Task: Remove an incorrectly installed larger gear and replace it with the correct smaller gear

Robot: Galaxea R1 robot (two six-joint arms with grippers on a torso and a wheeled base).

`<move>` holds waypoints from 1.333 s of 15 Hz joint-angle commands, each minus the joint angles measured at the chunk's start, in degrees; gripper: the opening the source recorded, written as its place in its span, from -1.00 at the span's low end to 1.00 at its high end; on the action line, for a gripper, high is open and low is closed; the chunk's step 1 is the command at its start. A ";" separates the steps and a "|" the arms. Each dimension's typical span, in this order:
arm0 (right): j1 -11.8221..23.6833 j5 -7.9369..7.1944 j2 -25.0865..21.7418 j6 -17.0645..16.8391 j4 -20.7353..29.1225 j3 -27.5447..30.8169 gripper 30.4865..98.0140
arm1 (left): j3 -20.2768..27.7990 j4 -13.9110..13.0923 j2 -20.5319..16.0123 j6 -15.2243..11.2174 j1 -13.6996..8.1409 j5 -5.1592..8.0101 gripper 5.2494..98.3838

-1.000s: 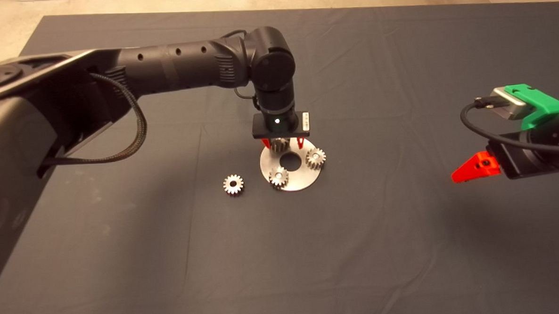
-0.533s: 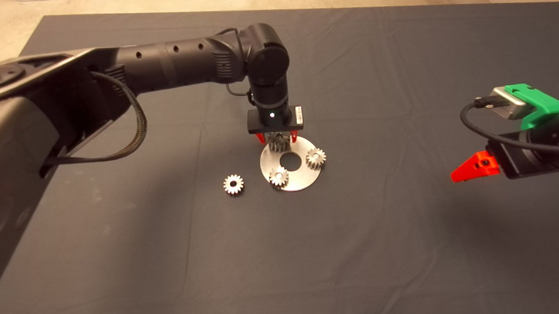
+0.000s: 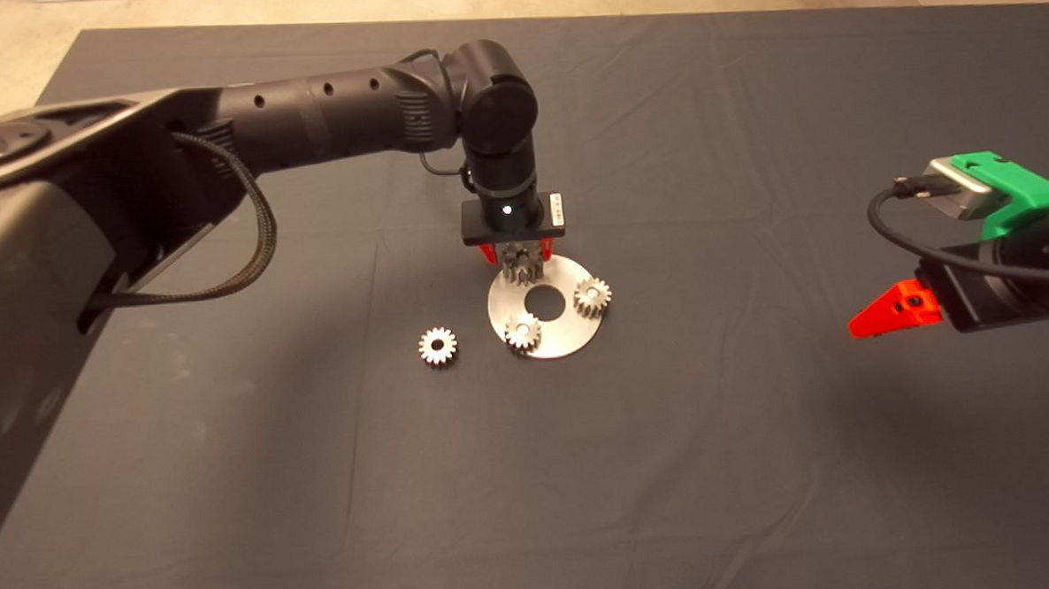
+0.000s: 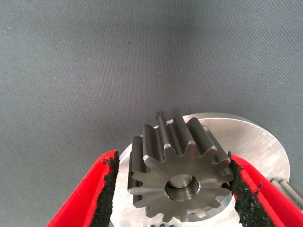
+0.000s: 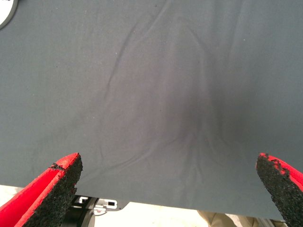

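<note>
My left gripper is open around the larger gear, a tall coarse-toothed silver gear, which stands on the far part of the round metal plate. In the left wrist view the larger gear sits between the black pads, still on the plate, with a thin bare pin showing behind it. The smaller gear lies loose on the mat, left of the plate. My right gripper hovers open and empty at the right edge, its fingers spread wide.
Two more fine-toothed gears sit on the plate around its centre hole. The dark mat stretches wide in front and to the right. The right wrist view shows mostly mat and its edge.
My left gripper has risen, still open around the larger gear on the plate, drifting slightly left and away. The right arm has barely moved.
</note>
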 commanded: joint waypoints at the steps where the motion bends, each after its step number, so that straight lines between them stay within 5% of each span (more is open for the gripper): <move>1: 1.11 -0.82 -0.07 -0.26 1.41 -0.09 0.97 | 1.14 -0.38 0.16 0.26 -0.61 1.09 0.03; 7: 1.11 -0.83 -0.07 -0.26 1.41 -0.09 0.97 | 2.11 -0.56 0.09 0.08 -0.61 1.27 -0.11; 11: 1.11 -0.81 0.01 -0.25 1.41 -0.09 0.97 | 2.91 -0.82 0.09 -0.18 -0.61 3.62 -0.15; 17: 1.11 -0.81 0.01 -0.26 1.41 -0.18 0.97 | 4.22 -1.00 0.17 -0.44 -1.08 3.97 -0.23; 20: 1.11 -0.81 -0.07 -0.17 1.41 -0.09 0.97 | 5.15 -3.98 0.17 -0.36 -1.40 4.88 -0.29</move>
